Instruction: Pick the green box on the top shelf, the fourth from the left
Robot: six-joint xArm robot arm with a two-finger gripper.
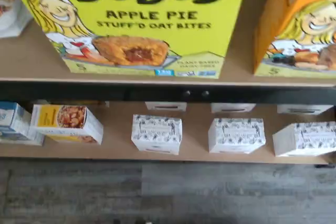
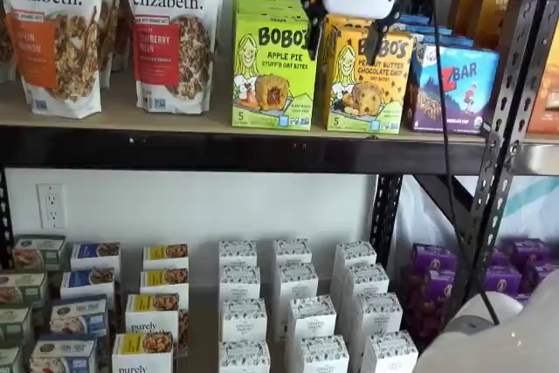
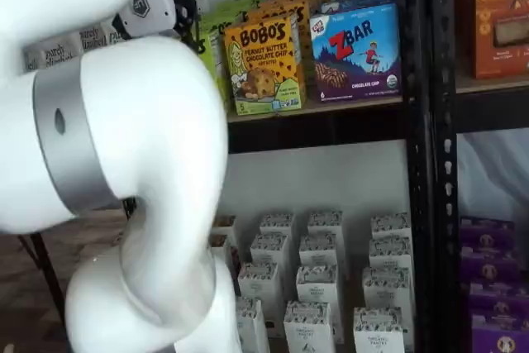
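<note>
the top shelf [image 2: 175, 120] carries the green box [image 2: 273, 72] upright between a granola bag [image 2: 173, 32] and an orange box [image 2: 365, 76], while the gripper [image 2: 344, 39] hangs just before them, jaws plainly apart, holding nothing.

Green box [image 3: 216, 26] mostly hidden behind arm [image 3: 124, 163] — only a strip showing beside gripper [image 3: 183, 16]. Box top cut off in wrist view. Right finger [image 2: 377, 39] overlapping orange box [image 2: 367, 76] — small print there too fine to read.
</note>
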